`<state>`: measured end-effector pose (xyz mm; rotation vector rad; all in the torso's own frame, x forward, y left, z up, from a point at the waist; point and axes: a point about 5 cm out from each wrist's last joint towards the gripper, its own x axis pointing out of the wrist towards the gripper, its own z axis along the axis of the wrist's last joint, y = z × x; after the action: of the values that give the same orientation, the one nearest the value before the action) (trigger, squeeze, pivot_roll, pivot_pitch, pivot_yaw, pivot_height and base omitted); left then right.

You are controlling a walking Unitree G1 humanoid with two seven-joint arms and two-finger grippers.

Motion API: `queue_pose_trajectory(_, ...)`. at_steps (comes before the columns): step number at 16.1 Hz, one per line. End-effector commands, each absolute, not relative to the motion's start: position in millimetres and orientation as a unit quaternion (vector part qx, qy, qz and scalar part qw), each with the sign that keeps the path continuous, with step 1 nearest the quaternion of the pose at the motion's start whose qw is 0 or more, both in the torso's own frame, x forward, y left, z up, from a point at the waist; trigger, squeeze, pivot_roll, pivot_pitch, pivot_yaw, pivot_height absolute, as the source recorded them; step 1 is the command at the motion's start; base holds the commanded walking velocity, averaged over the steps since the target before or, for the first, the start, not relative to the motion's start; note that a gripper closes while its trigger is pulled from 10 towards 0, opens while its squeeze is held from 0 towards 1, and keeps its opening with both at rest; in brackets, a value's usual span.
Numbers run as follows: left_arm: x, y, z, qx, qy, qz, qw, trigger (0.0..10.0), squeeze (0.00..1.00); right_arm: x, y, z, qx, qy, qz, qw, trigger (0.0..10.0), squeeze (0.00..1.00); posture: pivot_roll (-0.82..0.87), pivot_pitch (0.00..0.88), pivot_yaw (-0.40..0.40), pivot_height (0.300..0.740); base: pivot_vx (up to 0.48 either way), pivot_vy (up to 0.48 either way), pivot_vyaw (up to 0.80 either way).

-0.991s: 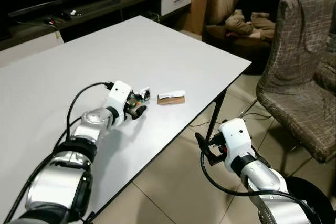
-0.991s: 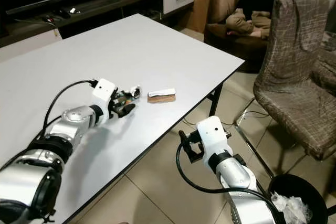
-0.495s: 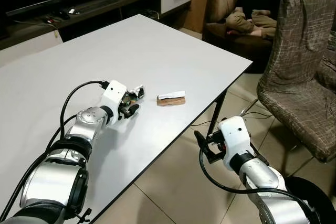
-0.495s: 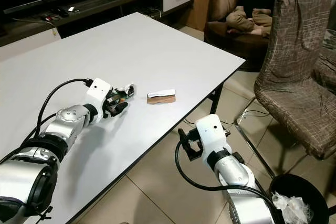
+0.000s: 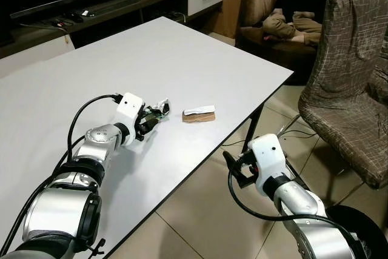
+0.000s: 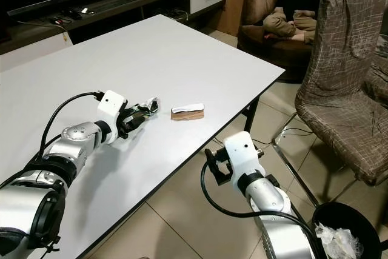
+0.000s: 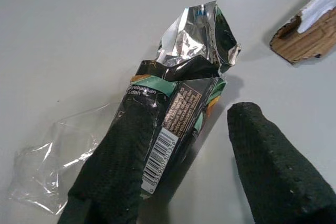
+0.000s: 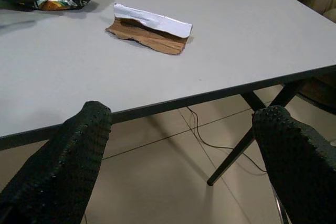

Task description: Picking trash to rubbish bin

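Jaws of the left gripper (image 7: 184, 171) are being held apart on the bench (image 5: 182, 53), with nothing clamped yet; the crumpled snack wrapper (image 7: 181, 90) is lying in the gap between the two black fingers, pressed against one finger (image 7: 113, 166) and apart from the other; its long axis is running along the fingers, with the torn silver end pointing away from the wrist, toward the far right. The wrapper is being seen as a flattened foil pouch, green and black with a barcode; it is judged light and easily crushed. A scrap of clear film (image 7: 50, 153) is lying just beside it; a torn piece of brown card with a white strip (image 5: 199, 113) is lying to the right, apart from the wrapper. The right gripper (image 8: 184, 166) is being held wide open off the near-right edge of the bench, over the floor; the left arm is judged the nearer. The rubbish bin (image 6: 342, 232) is standing on the floor at the near right.
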<state>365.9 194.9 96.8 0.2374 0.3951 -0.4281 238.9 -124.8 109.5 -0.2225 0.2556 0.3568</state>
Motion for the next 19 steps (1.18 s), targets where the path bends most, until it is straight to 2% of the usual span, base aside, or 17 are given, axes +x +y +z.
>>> queue_pose_trajectory(1,358,197,83,0.108,0.232,-0.218,0.942,0.0,0.0,241,-123,109,-0.116,0.127,0.177,0.969,10.0,0.0,-0.1,0.0,0.04,0.74,0.0,0.0,0.0)
queue_pose_trajectory(10,357,195,81,0.075,0.215,-0.207,0.951,0.0,0.0,246,-119,105,-0.118,0.125,0.177,0.969,10.0,0.0,-0.07,0.0,0.03,0.74,0.0,0.0,0.0)
queue_pose_trajectory(14,374,191,119,-0.024,0.115,-0.219,0.969,0.0,0.0,255,-119,108,-0.119,0.108,0.166,0.973,10.0,0.0,-0.05,0.0,0.024,0.74,0.0,0.0,0.0)
queue_pose_trajectory(19,374,203,144,-0.032,0.039,-0.225,0.973,0.0,0.0,267,-117,110,-0.113,0.094,0.159,0.976,10.0,0.0,-0.01,0.0,0.017,0.74,0.0,0.0,0.0)
